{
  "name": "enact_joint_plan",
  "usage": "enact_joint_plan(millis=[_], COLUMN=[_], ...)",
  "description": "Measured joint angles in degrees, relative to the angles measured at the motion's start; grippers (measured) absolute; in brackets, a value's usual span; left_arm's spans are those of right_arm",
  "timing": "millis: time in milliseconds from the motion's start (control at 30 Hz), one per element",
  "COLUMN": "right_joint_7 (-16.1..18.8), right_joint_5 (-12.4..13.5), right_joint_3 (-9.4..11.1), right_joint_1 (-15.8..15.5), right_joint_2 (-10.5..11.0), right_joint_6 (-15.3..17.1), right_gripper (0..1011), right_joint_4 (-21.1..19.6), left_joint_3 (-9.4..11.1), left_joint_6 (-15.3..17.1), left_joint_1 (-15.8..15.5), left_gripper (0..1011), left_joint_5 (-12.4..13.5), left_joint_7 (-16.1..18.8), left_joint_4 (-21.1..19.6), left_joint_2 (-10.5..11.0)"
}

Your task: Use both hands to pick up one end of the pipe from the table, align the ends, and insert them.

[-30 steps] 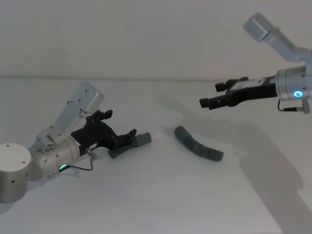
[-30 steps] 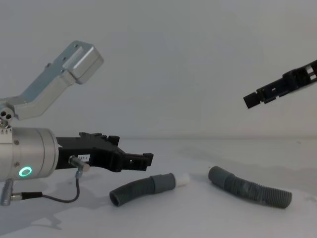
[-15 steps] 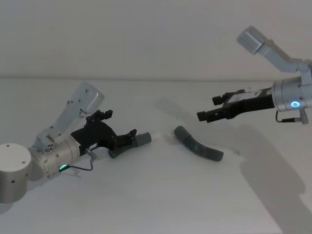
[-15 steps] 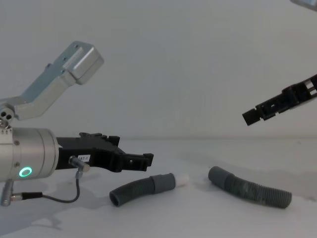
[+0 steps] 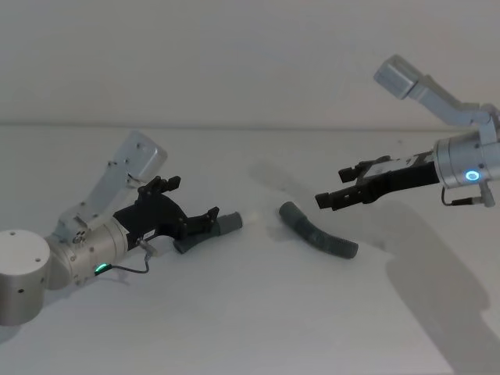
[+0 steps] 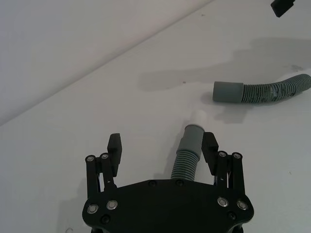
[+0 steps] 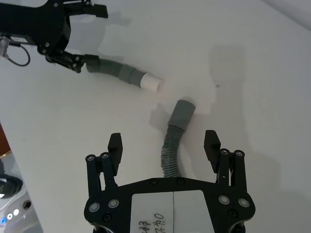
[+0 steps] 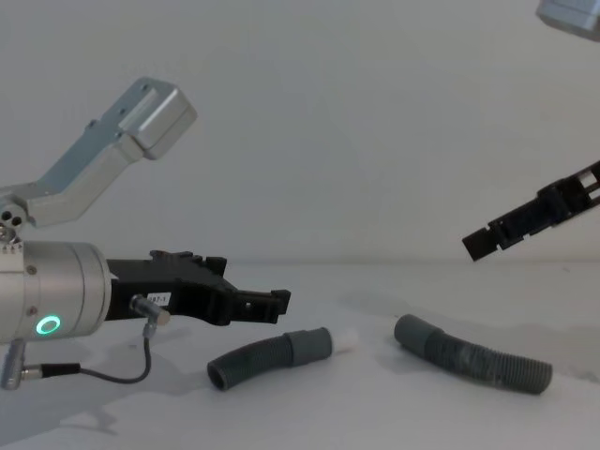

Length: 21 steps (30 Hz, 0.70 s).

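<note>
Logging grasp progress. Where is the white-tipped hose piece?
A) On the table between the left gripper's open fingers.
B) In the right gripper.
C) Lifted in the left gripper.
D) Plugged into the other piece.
A: the white-tipped piece lies on the table, flanked by the open left gripper, apart from the other piece.

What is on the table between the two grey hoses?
Nothing: the chest view shows bare white table between the white-tipped hose and the other hose; they lie apart.

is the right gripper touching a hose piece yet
No, the right gripper hangs above the hose piece, with clear space between.
</note>
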Motion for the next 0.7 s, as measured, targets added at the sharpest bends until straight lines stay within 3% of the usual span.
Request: enact_joint_plan(millis=[700], right_joint_7=[3.1], right_joint_5=[0.4], right_joint_3=[-3.2], right_joint_1=[1.3], right_joint_2=[1.1], right_joint_6=[1.6], right_gripper=[999], right_joint_4=[0.7], left_joint_3=[0.0], left_joint_6=[0.0], left_joint_1=[0.0], left_gripper=[1001], left_joint_5=[0.0], left_joint_7=[0.0], left_joint_4=[0.0], left_joint_2=[0.0])
